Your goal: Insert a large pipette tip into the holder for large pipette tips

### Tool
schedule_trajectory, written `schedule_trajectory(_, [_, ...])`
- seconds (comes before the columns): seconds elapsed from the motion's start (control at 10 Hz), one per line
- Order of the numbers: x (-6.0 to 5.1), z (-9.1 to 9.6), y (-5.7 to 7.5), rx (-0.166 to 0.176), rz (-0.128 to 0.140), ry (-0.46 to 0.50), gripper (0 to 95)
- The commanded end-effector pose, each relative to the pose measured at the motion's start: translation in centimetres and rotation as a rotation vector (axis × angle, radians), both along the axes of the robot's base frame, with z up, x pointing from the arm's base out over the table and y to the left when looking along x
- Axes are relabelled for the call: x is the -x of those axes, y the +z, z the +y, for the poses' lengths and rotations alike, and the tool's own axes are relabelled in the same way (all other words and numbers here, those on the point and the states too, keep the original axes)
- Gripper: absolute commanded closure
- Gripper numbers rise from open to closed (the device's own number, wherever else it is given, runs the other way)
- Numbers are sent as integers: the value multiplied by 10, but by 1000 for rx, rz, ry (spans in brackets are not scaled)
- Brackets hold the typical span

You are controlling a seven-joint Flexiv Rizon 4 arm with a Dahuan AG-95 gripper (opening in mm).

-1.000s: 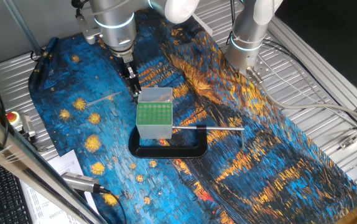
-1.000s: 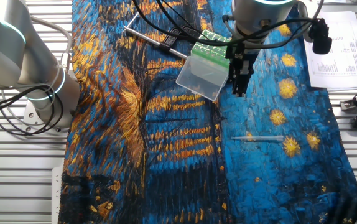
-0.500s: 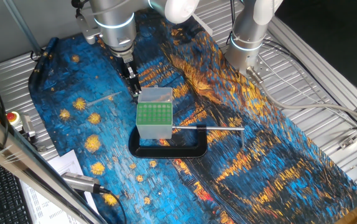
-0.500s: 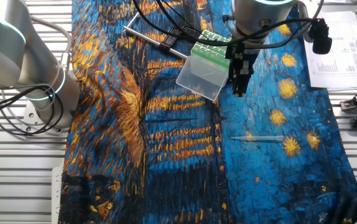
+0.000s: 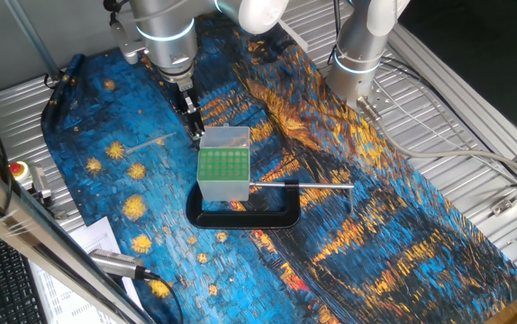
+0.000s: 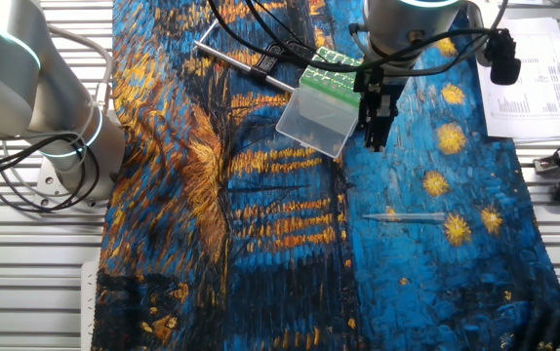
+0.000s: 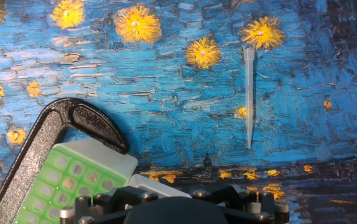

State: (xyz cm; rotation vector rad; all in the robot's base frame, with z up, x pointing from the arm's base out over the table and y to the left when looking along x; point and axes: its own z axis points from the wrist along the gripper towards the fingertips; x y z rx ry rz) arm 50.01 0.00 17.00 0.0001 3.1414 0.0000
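The large pipette tip (image 5: pixel 148 141) lies flat on the blue painted cloth, left of the holder; it also shows in the other fixed view (image 6: pixel 406 218) and in the hand view (image 7: pixel 249 93). The holder (image 5: pixel 223 164) is a frosted box with a green holed top plate (image 7: pixel 66 180), also seen from the other side (image 6: pixel 321 109). My gripper (image 5: pixel 194 126) hangs just behind the holder's back left corner, above the cloth (image 6: pixel 374 136). Its fingers are wide open with nothing between them. The tip lies well apart from the gripper.
A black C-shaped clamp (image 5: pixel 240 216) grips the holder, its metal rod (image 5: pixel 299 185) sticking out to the right. A second arm (image 5: pixel 362 45) stands at the back. A silver pen-like cylinder (image 5: pixel 114 263) and papers (image 6: pixel 534 78) lie at the cloth's edge.
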Motion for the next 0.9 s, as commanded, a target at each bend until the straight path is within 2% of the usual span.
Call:
schedule_trajectory(0.1, [0, 0, 0, -31, 10, -161, 950])
schedule_trajectory(0.9, [1, -5, 1, -26, 14, -155, 950])
